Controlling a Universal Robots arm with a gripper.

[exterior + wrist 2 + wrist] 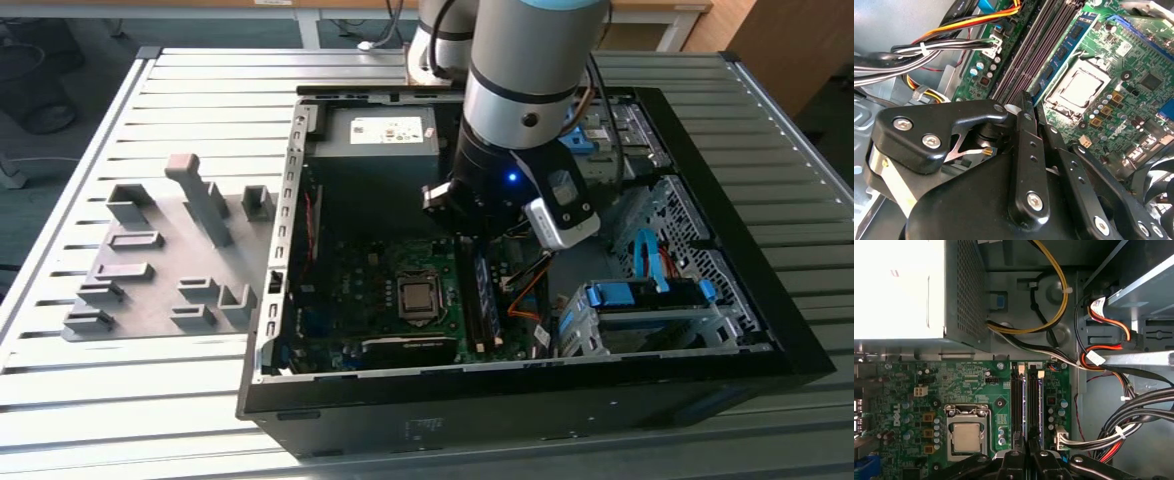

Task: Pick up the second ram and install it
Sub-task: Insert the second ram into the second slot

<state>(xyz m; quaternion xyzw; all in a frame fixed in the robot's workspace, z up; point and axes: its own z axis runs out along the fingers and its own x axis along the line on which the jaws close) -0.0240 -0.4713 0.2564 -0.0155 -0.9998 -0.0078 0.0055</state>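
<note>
Blue board with a row of dark chips, the second ram (483, 305) stands on edge among the memory slots on the motherboard, at 3 o'clock from the processor socket (418, 295) in the exterior view. In the second wrist view the same strip (1061, 52) runs alongside the dark purple slots, just beside the socket (1079, 87).

The gripper (483, 240) hangs at the ram's 12 o'clock end, right over the slot row. In the second wrist view it (1036, 107) reaches down to the near end of the strip. It is still clamped on the ram.

Judging by this, the pick-up is done and the ram has been carried into the computer case (534, 385). It sits at or in its slot. Whether it is pressed fully home with the end clips latched is not visible, so the seating may be what is left.

Further out, the drive cage with blue tabs (641, 300) lies at 3 o'clock from the ram. The power supply (380, 130) lies toward 11 o'clock. The grey plastic holder (147, 290) sits on the slatted table (200, 400) at 9 o'clock from the case, well apart from the gripper.
</note>
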